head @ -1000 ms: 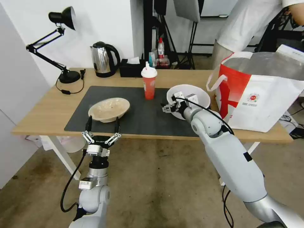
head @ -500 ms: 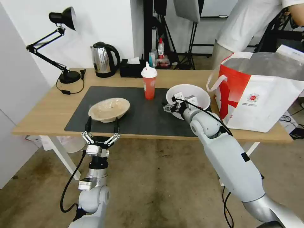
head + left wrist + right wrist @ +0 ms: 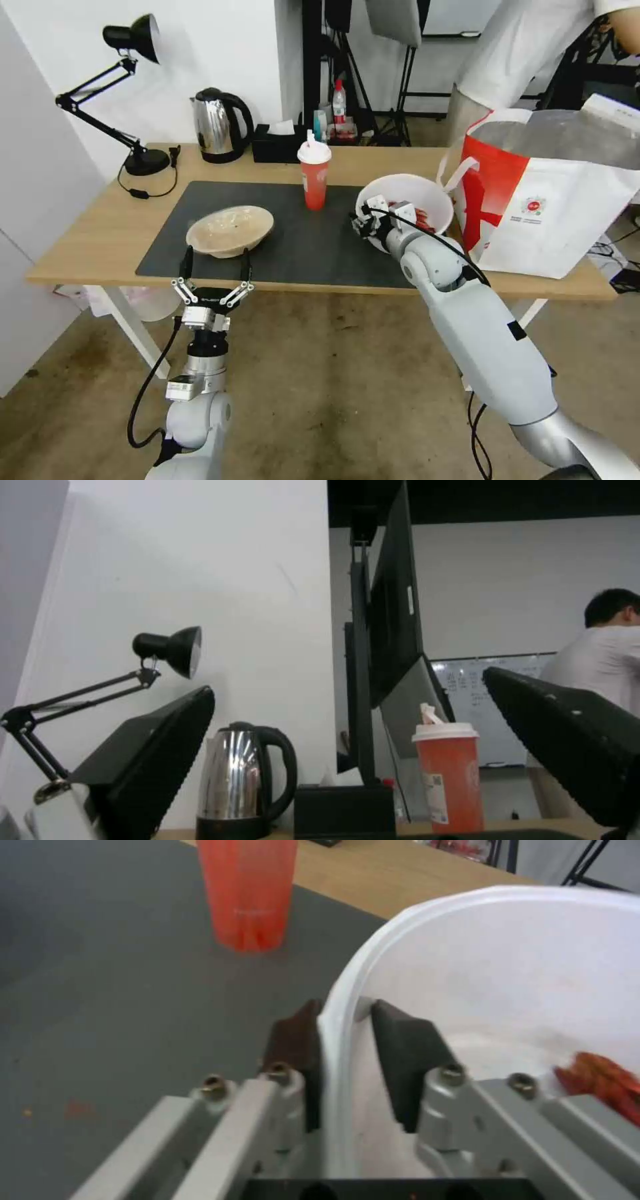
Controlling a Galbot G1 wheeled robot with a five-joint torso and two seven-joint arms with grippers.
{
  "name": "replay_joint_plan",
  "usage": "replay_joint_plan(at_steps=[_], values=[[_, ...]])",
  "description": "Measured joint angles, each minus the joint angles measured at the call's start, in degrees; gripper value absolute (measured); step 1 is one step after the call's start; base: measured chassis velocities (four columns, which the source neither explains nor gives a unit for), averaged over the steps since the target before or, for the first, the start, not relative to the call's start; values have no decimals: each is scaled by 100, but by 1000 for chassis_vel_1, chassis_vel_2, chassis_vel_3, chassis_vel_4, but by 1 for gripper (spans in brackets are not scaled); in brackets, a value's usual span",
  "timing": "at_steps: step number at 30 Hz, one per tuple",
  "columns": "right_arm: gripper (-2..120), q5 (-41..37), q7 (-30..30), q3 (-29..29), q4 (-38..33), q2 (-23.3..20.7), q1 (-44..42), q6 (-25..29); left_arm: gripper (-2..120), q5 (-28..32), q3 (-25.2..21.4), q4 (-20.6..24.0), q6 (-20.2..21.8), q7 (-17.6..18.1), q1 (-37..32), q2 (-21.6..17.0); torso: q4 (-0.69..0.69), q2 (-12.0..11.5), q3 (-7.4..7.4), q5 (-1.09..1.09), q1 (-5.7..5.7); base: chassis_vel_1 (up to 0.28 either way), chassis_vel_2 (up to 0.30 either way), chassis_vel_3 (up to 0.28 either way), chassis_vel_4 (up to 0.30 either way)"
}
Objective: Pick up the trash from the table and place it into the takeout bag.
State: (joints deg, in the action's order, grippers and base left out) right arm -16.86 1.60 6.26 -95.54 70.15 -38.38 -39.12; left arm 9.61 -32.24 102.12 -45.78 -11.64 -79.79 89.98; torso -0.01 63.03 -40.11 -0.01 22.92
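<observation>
Table [image 3: 100,240] with dark mat holds takeout bag [image 3: 553,200] at its right end, mouth open (silvery lining showing). White bowl [image 3: 427,200] with red scraps sits just left of it, right gripper [image 3: 365,223] clamped on its rim. Beige bowl [image 3: 230,230] and lidded red cup [image 3: 314,177] stand on the mat; left gripper [image 3: 215,267] hovers near the beige bowl, fingers apart.

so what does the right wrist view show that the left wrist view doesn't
Only the right wrist view: the right gripper pinching the white bowl's rim, one finger inside and one outside, red scraps in the bowl, and the dark grey mat.

Only the left wrist view: the left gripper open with nothing between its fingers, the steel kettle, the black desk lamp, the black tissue box and a person in white at the edge.

Both: the red drink cup and the wooden table top.
</observation>
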Motion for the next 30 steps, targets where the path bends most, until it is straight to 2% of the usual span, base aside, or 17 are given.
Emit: replay_joint_plan(at_steps=[2, 5, 21, 30], values=[[7, 2, 0, 0, -17, -5, 0, 2, 100, -1, 3, -6, 0, -1, 2, 1, 0, 0, 0, 0, 0, 0, 0, 0, 0], [0, 9, -1, 0, -27, -15, 0, 3, 100, -3, 10, -18, 0, -2, 6, 5, 0, 0, 0, 0, 0, 0, 0, 0, 0], [0, 40, -4, -30, -151, -54, 92, 63, 100, -8, 23, -33, 0, -10, 31, 4, 1, -1, 0, 1, 0, 0, 0, 0, 0], [0, 49, 23, -62, -501, -139, 354, 79, 100, -13, 44, -33, 1, -16, 30, 23, 1, -1, 0, 1, 0, 0, 0, 0, 0]])
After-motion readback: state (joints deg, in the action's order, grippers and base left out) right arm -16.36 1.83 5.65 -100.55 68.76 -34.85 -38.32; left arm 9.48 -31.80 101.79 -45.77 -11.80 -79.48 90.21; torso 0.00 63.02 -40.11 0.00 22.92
